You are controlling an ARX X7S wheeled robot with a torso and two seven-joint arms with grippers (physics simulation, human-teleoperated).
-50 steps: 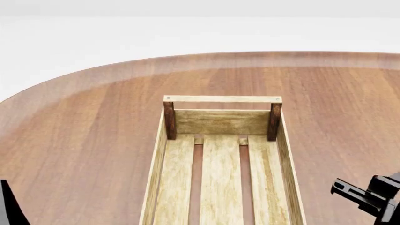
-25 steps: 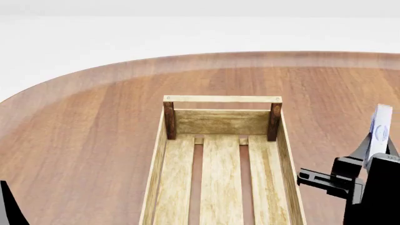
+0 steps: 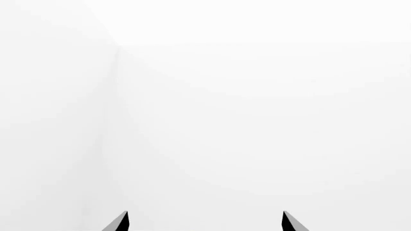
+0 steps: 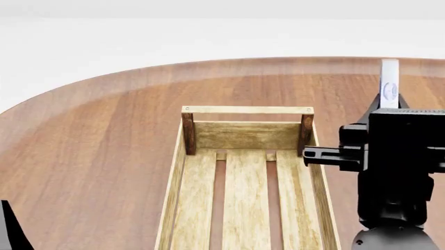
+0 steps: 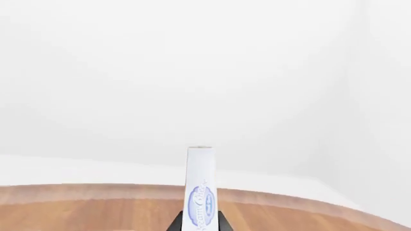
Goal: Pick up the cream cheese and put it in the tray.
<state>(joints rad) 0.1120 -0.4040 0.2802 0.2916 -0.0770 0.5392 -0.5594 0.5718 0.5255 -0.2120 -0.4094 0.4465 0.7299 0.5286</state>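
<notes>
Right of the tray (image 4: 182,177), above the tabletop (image 4: 90,156), gripping the cream cheese (image 4: 389,83) upright in the right hand (image 4: 389,104); left hand (image 3: 204,222) holding nothing, fingers spread wide

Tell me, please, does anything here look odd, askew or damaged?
Nothing looks damaged or spilled. The cream cheese stands on edge, clamped in the right gripper above the table, beside the tray, not in it.
</notes>
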